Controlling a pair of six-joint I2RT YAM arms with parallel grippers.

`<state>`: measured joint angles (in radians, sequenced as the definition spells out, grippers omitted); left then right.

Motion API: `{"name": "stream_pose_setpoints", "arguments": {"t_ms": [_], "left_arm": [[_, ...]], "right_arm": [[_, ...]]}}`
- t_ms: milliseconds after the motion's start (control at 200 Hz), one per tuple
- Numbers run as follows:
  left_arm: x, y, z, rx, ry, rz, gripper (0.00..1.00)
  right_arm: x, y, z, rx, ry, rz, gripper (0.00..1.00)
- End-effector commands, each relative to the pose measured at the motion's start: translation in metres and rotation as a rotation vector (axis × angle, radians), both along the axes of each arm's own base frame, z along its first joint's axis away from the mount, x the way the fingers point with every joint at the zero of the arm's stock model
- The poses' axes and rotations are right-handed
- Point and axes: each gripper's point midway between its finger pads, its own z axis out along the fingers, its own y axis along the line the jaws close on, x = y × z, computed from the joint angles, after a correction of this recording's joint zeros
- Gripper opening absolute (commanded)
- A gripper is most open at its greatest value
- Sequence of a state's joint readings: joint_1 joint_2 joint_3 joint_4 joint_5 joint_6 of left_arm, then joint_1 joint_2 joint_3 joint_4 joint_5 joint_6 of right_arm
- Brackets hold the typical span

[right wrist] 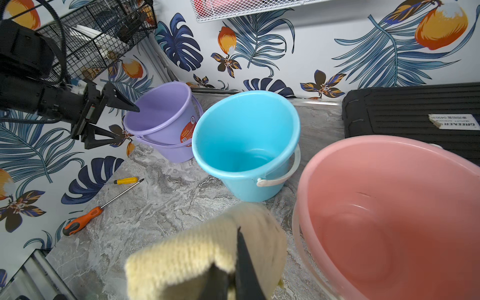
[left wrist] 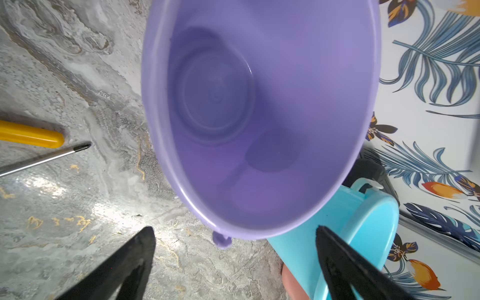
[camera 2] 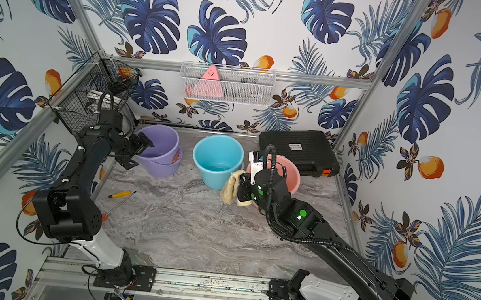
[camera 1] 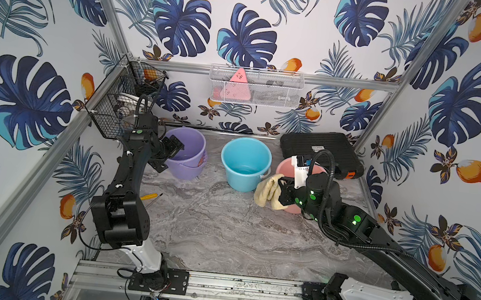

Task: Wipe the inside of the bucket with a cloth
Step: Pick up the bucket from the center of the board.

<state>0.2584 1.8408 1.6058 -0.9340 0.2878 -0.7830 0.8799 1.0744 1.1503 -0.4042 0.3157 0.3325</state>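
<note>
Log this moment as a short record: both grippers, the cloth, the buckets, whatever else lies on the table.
left gripper: open, at the purple bucket rim
right gripper: shut on the cloth
cloth: bunched, hanging outside the pink bucket, near the blue bucket
buckets: three, upright in a row, no cloth inside any
wiping: not yet begun
also on the table: yellow-handled screwdriver, orange-handled screwdriver, black case
</note>
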Motion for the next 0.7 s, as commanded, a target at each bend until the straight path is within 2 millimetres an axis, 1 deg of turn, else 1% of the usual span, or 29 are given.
{"name": "stream_pose_setpoints", "arguments": {"t_ms": [0,190,285,290,300,320,430,515,630,691], "left_arm": [[0.009,0.012,-0.011,0.030,-0.007,0.033,0.99],[0.014,0.019,-0.025,0.059,0.004,0.045,0.94],[0.016,0.016,-0.033,0.063,0.015,0.031,0.89],[0.016,0.016,-0.033,0.064,0.015,0.031,0.89],[0.017,0.016,-0.033,0.067,0.018,0.030,0.88],[0.017,0.016,-0.034,0.074,0.021,0.025,0.87],[0.018,0.012,-0.041,0.097,0.045,0.004,0.79],[0.019,0.010,-0.044,0.104,0.046,0.001,0.70],[0.017,0.007,-0.048,0.109,0.054,-0.003,0.67],[0.015,0.009,-0.048,0.125,0.064,-0.005,0.61]], "right_arm": [[0.001,0.002,0.006,0.035,-0.014,-0.001,0.00],[0.001,0.002,0.005,0.036,-0.014,-0.002,0.00],[0.002,0.003,0.005,0.038,-0.014,-0.001,0.00],[0.002,0.003,0.006,0.040,-0.015,-0.001,0.00],[0.002,0.003,-0.004,0.024,0.000,0.000,0.00],[0.001,0.004,-0.007,0.020,0.004,0.001,0.00],[0.002,0.005,-0.008,0.025,0.006,0.003,0.00],[0.002,0.006,-0.009,0.023,0.008,0.004,0.00],[0.002,0.006,-0.011,0.027,0.009,0.004,0.00],[0.002,0.007,-0.013,0.023,0.013,0.004,0.00]]}}
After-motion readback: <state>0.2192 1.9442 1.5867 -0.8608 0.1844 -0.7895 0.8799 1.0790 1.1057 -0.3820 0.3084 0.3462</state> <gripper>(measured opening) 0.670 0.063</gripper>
